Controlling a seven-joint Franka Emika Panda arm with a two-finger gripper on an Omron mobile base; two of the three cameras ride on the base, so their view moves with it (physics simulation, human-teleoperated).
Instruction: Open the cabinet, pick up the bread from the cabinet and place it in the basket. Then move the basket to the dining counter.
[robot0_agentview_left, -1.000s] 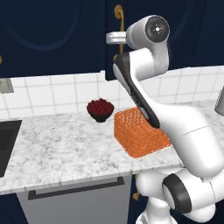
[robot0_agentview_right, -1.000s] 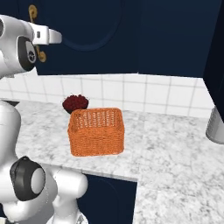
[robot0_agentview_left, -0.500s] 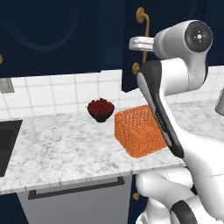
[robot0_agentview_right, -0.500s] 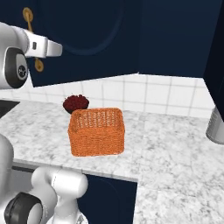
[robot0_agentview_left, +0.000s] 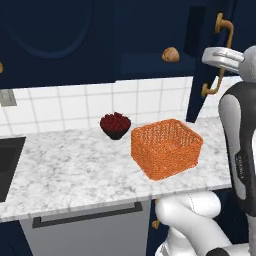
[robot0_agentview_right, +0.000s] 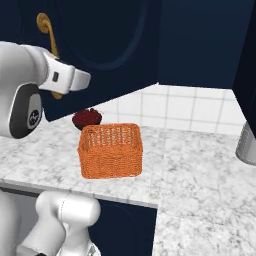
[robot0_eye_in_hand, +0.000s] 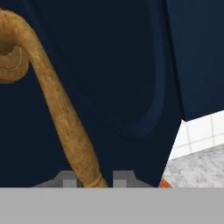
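The navy cabinet's right door (robot0_agentview_left: 205, 60) stands swung out toward me, its arched panel (robot0_agentview_right: 105, 45) facing the right base camera. My gripper (robot0_eye_in_hand: 94, 178) is shut on the door's brass handle (robot0_eye_in_hand: 65, 118), which runs down between the two fingertips (robot0_eye_in_hand: 124, 176). In the left base view my hand sits against that handle (robot0_agentview_left: 220, 50). The small tan bread (robot0_agentview_left: 170, 54) rests on the shelf inside the open cabinet. Below it, the orange mesh basket (robot0_agentview_left: 166, 147) stands on the marble worktop with nothing in it, also seen as the basket (robot0_agentview_right: 111, 150) under the door.
A dark bowl of red berries (robot0_agentview_left: 115, 124) sits just left of the basket by the tiled wall. A sink (robot0_agentview_left: 7, 162) lies at the far left, and a grey front with a bar handle (robot0_agentview_left: 85, 217) below. A metal vessel (robot0_agentview_right: 247, 145) stands at the right.
The cabinet door has swung further open to the right with my gripper on its handle. The cabinet's inside and the bread have come into view.
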